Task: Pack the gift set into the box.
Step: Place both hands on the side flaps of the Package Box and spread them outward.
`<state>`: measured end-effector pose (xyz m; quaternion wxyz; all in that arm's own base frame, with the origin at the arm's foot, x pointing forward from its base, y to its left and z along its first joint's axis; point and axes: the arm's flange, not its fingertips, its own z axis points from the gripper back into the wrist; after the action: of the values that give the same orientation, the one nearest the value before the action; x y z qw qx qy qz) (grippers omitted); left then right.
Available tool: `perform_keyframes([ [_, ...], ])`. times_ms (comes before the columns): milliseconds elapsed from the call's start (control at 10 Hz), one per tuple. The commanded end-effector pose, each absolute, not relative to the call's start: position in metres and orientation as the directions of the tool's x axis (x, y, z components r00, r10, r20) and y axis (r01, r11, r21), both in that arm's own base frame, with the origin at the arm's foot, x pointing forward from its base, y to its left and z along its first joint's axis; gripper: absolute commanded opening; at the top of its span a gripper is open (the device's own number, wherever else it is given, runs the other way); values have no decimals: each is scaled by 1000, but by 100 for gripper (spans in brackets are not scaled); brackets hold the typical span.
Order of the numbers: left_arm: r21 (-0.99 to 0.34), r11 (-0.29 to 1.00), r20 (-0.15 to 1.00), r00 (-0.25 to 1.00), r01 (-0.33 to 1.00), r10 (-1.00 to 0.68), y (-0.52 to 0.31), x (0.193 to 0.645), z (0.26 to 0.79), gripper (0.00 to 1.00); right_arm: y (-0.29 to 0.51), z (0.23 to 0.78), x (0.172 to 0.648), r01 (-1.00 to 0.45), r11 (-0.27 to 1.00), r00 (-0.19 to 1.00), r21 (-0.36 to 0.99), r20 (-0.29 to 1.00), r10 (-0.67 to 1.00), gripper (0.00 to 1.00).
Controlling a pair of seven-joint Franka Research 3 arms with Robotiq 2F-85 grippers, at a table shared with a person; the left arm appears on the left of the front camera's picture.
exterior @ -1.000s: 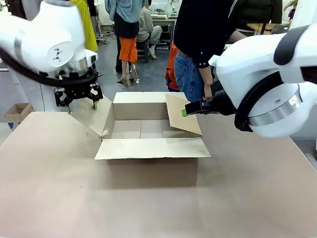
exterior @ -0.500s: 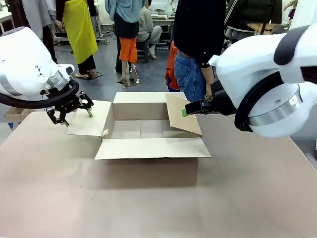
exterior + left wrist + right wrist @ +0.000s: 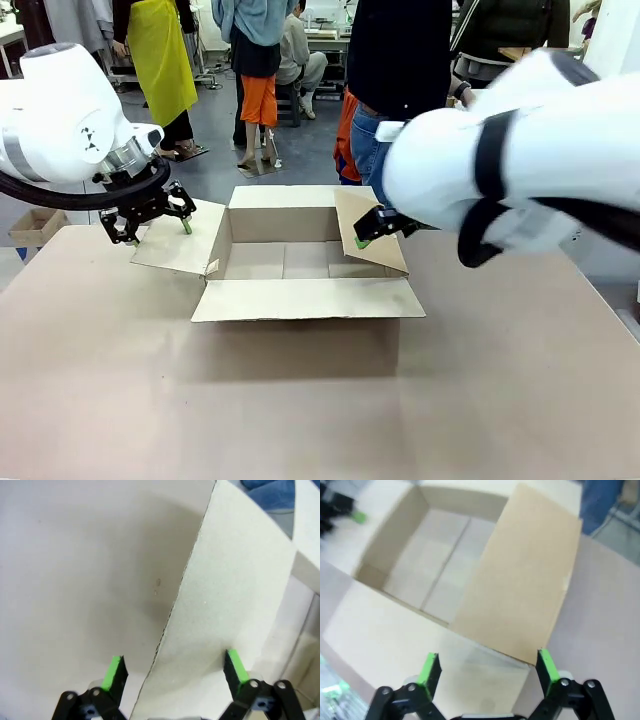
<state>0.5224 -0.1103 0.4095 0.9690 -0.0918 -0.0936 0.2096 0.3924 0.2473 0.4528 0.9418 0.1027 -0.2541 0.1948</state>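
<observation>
1. The bare tabletop (image 3: 300, 420) in the lower frame leaves room around the box (image 3: 300, 345), which sits at centre frame. I judge it is placed there so both my arms can reach it.
2. The near flap (image 3: 305, 298) lies folded outward and flat, so it is clear of the opening. The floor inside is bare, so nothing is packed yet.
3. At left of centre, the left flap (image 3: 180, 248) is splayed out and down. My left hand (image 3: 158, 232) hangs just over its outer edge. Its fingers are spread wide, the edge runs between them, and they clamp nothing. I cannot tell whether a pad touches the card.
4. At right of centre, the right flap (image 3: 385, 255) leans in over the opening and would block a basket. My right hand (image 3: 362, 238) is at its free edge, likely to push it back. Its fingers are apart and grip nothing, and I cannot tell whether they touch the flap.
5. The far flap (image 3: 280, 196) lies folded back.
6. Beyond it, at upper centre, a person (image 3: 400, 80) stands at the far side.
</observation>
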Motion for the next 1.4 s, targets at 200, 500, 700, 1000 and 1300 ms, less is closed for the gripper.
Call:
perform_keyframes([
  [200,-203,891,144,888,-405,436,-111,522,411,100,362,539,465,-376,917,872,-135,285,399,100],
  [500,-203,891,144,888,-405,436,-111,522,411,100,397,508,496,-290,928,903,-233,256,346,100],
  [700,-203,891,144,888,-405,436,-111,522,411,100,414,474,520,-200,923,916,-330,273,296,100],
  [1000,-203,891,144,888,-405,436,-111,522,411,100,421,431,549,-205,901,919,-382,241,311,100],
  [1300,-203,891,144,888,-405,436,-111,522,411,100,419,433,549,-165,927,896,-338,342,285,100],
])
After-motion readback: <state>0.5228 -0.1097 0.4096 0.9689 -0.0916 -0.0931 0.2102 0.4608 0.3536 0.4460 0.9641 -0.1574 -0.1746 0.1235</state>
